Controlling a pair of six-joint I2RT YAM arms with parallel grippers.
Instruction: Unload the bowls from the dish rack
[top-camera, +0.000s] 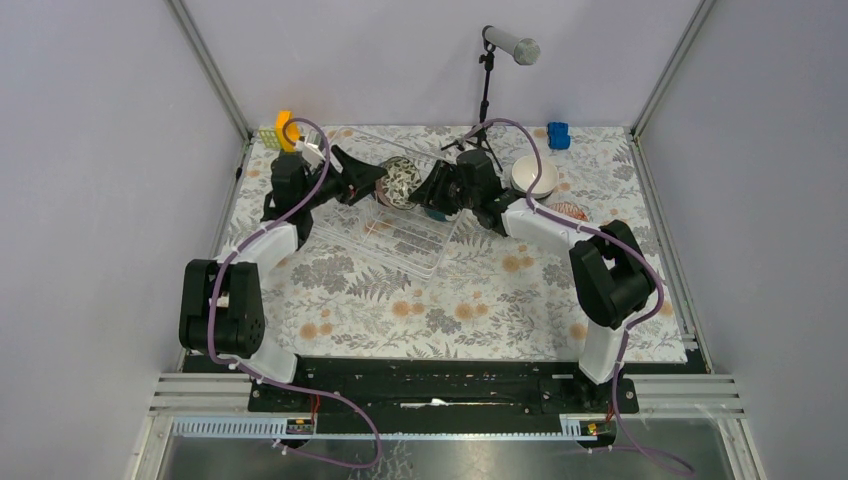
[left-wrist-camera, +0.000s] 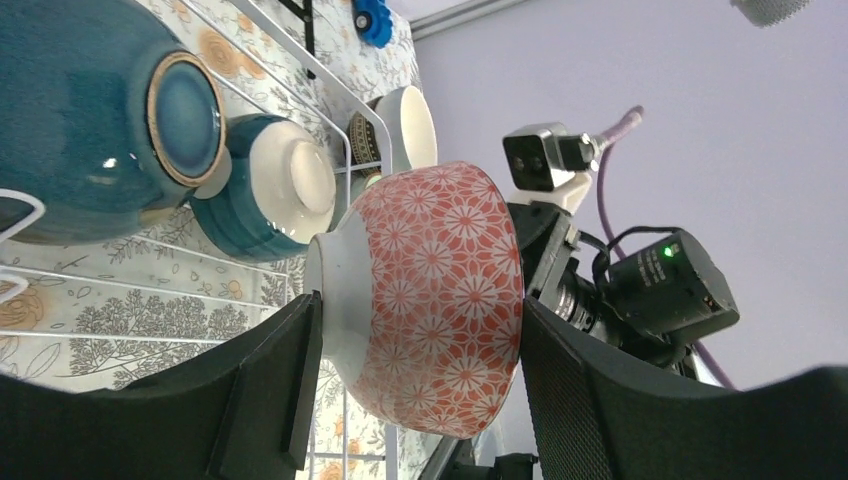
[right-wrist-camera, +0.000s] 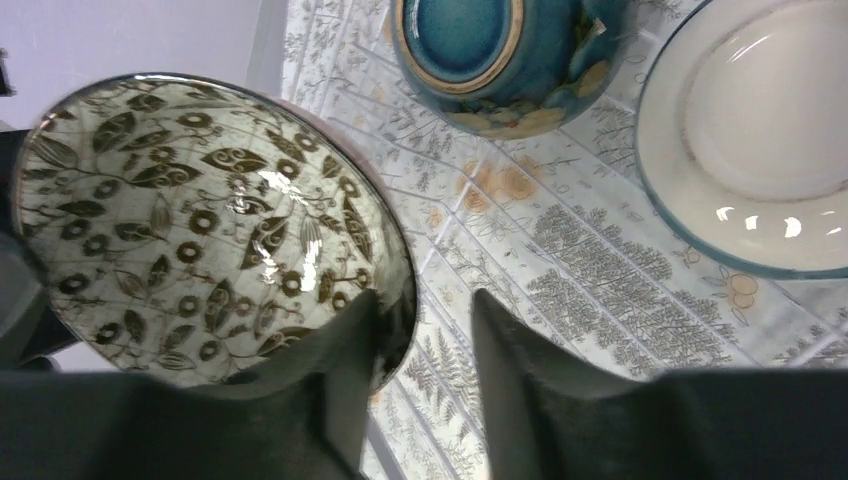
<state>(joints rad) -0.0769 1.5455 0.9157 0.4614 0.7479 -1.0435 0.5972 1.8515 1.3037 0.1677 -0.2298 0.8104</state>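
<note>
My left gripper (left-wrist-camera: 418, 318) is shut on a red flower-patterned bowl (left-wrist-camera: 440, 290), one finger on its white foot and the other at its rim. It holds the bowl on its side above the clear dish rack (top-camera: 395, 238). The bowl's leaf-patterned inside (right-wrist-camera: 200, 220) faces my right gripper (right-wrist-camera: 425, 310). That gripper is open, one finger inside the rim and the other outside with a gap. In the top view the bowl (top-camera: 400, 182) hangs between the left gripper (top-camera: 368, 185) and the right gripper (top-camera: 442, 190). A dark teal bowl (right-wrist-camera: 490, 45) and a white-inside bowl (right-wrist-camera: 760, 130) lie below.
A second teal bowl with a white foot (left-wrist-camera: 270, 185) stands further along the rack, and a dark-striped white bowl (left-wrist-camera: 400, 125) stands on the table beyond it. A white bowl (top-camera: 534, 177) and a pink patterned bowl (top-camera: 570, 210) sit on the table to the right. A microphone stand (top-camera: 487, 90) stands at the back.
</note>
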